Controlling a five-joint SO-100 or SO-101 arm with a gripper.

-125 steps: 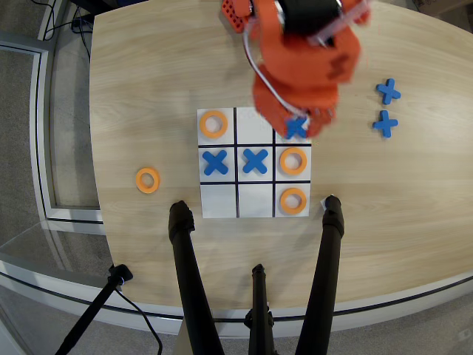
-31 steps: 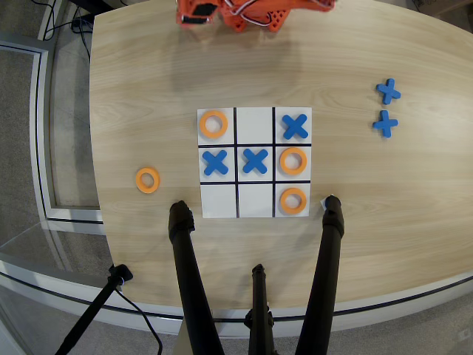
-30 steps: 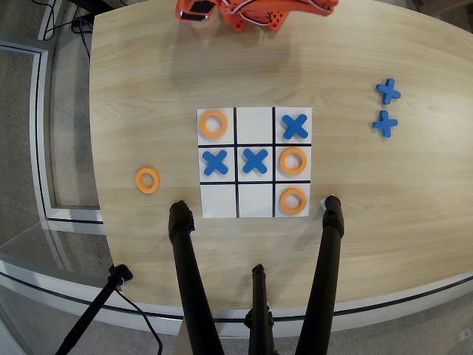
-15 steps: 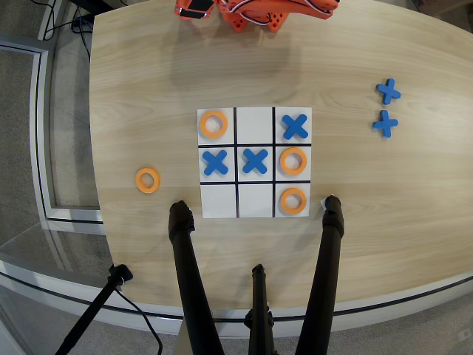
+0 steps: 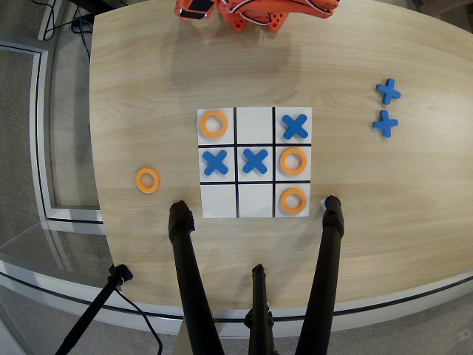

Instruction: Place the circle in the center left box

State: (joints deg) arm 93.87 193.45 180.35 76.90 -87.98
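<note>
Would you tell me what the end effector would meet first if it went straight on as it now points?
What may be the end effector, at the top edge, is only partly in the overhead view; which way it points above the table is unclear, and so is depth, so what it would meet first can't be told.

An orange ring (image 5: 148, 180) is lying on the pale wood-grain table (image 5: 148, 89). The white board (image 5: 255, 127) is showing black grid lines, with three orange rings (image 5: 293, 160) and three blue crosses (image 5: 255, 160) on it. Two more blue crosses (image 5: 386, 107) are sitting apart. The arm (image 5: 255, 10) is showing orange.
</note>
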